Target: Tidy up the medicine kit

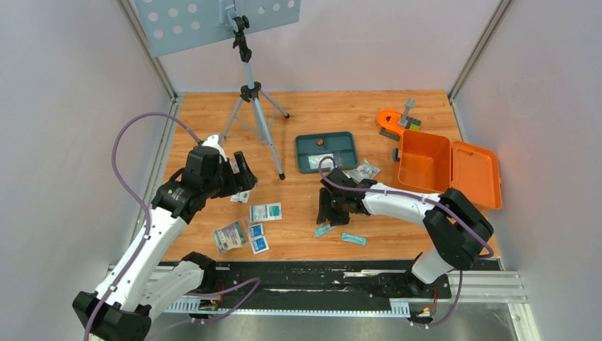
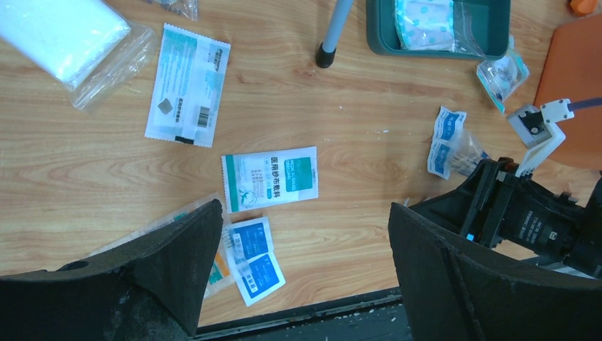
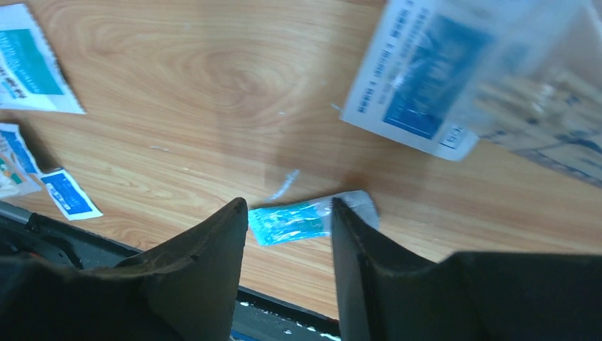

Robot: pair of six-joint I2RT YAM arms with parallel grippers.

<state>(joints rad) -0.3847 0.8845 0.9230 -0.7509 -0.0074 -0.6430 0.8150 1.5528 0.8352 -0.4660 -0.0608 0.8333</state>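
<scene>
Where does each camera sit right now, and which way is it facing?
Top external: above and behind the bases, looking down at the table; shows left arm, right arm, open medicine kit, teal tray.
Left wrist: on the left arm, looking down past the open left gripper at a white-and-teal packet.
Right wrist: low over the table, right gripper straddling a teal sachet.
Shared: top external and left wrist both show that packet and the tray.

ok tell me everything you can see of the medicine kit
The medicine kit is an orange rectangular box, plastic by its look, lying open on the wooden table at the right side. The deeper half sits left, the hinged lid folded out flat to its right, both hollows facing up and looking empty. A small dark part shows at its left edge. An orange curved piece lies behind it.
</scene>
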